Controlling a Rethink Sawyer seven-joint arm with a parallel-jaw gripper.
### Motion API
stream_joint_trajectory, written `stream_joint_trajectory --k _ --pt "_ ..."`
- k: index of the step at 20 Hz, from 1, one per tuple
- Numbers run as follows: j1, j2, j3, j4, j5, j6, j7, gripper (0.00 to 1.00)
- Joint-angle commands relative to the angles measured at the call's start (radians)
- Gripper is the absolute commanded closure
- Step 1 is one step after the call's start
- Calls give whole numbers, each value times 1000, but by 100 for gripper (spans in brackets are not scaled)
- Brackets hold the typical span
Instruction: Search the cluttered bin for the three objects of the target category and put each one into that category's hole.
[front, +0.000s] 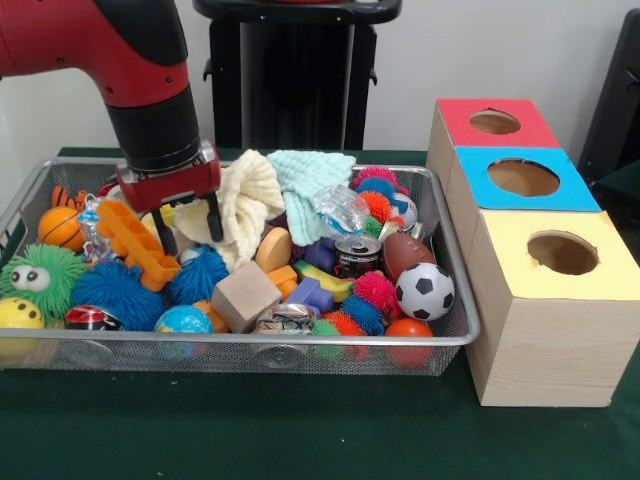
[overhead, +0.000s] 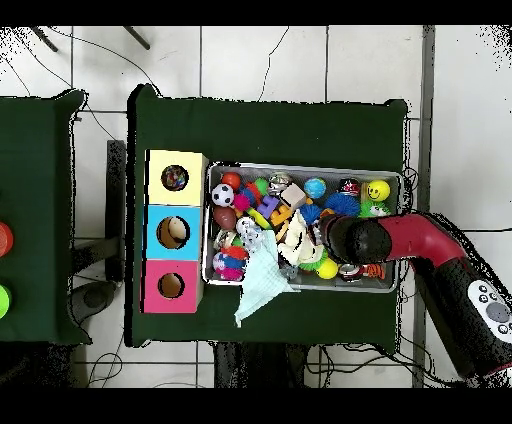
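Observation:
The silver mesh bin is full of toys. My gripper is open and hangs low over the bin's left part. One finger is by the orange plastic piece, the other against the cream knitted cloth. No printed white rag shows among the clutter in either view. The yellow-topped box stands nearest at the right with its round hole. In the overhead view something multicoloured shows inside that hole. There the arm hides the gripper.
The mint-green knitted cloth lies at the bin's far side and hangs over the rim in the overhead view. Blue-topped and red-topped boxes stand behind the yellow one. Spiky balls, a soccer ball, a wooden block and a can crowd the bin.

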Motion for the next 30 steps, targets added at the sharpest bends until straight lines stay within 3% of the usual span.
stream_joint_trajectory --k 1,4,8,15,30 --pt "-13 40 18 -24 -24 -18 -257 0" --pt "-16 -20 14 -13 -16 1 -236 0" --pt "18 -152 -25 11 -79 -43 -148 0" --pt "24 -243 -28 42 -104 -76 -125 0" --pt "57 -131 -83 -31 -179 -121 -133 0"
